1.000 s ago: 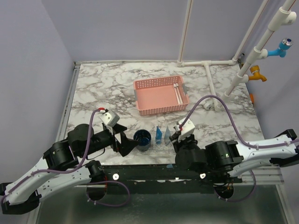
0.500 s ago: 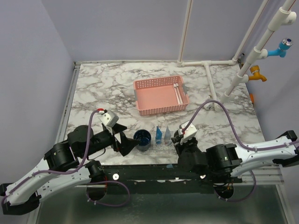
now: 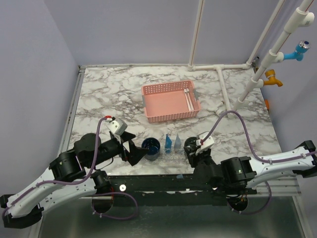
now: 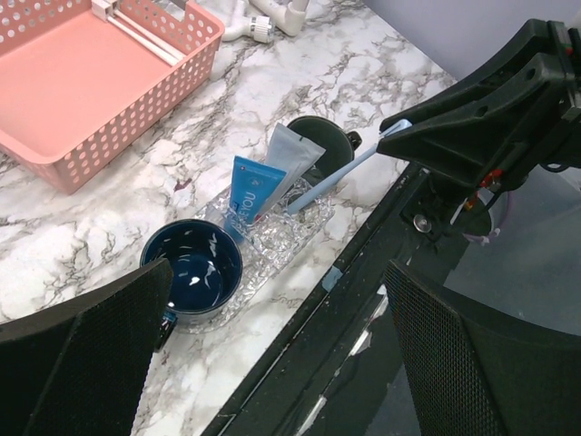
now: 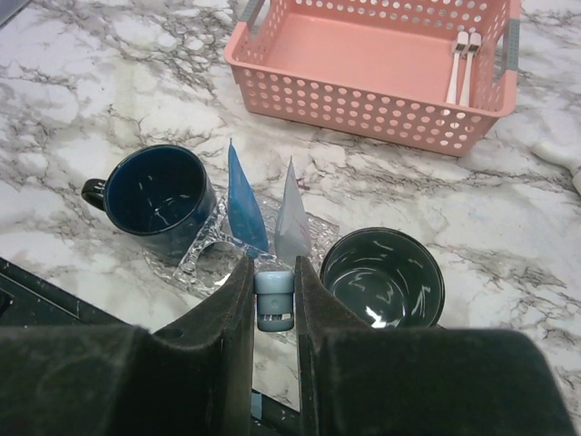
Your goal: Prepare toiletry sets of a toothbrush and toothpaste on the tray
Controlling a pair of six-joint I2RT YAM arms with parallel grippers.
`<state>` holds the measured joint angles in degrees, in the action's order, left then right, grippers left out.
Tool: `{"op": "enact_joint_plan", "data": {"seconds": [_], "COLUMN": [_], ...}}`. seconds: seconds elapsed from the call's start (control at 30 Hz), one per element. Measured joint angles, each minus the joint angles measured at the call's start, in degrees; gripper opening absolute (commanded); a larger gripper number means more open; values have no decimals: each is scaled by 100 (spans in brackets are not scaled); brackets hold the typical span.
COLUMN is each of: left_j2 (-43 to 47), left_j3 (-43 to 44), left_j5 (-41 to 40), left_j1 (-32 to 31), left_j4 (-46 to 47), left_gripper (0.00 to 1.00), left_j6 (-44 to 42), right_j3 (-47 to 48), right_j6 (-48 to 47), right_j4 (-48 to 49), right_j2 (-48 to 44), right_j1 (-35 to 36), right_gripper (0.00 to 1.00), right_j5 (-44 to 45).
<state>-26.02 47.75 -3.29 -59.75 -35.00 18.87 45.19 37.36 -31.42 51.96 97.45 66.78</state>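
Light-blue toothbrush [image 4: 340, 173] is clamped in right gripper [image 5: 272, 282], slanted across dark green mug [image 5: 381, 277] towards clear tray [image 5: 204, 257]. Left gripper [image 3: 137, 151] is spread wide, nothing held, near navy mug [image 4: 192, 272].

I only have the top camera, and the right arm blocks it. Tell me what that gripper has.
Observer: The right gripper is shut on the light-blue toothbrush, seen end-on in the right wrist view.
Operator: Give me where the free end sits.
Observer: In the left wrist view it slants down to the clear tray, ending beside the pale tube; contact is unclear.
Operator: Check the green mug.
Observer: The right wrist view shows the dark green mug empty, standing beside the pale tube.
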Motion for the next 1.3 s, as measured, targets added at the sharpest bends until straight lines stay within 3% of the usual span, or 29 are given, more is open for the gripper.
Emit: {"op": "enact_joint_plan", "data": {"seconds": [0.37,1.3], "left_j2": [-7,-7], "left_j3": [-66,-66], "left_j5": [0,4], "left_j1": [0,0], "left_j4": [116,153], "left_gripper": [99,99], "left_j6": [17,33], "right_j3": [-511,-946], "right_j6": [251,1646], "right_j4": [483,612], "right_j2": [-48,282], "right_j1": [0,0], "right_gripper": [0,0], "right_j5": [289,710]}}
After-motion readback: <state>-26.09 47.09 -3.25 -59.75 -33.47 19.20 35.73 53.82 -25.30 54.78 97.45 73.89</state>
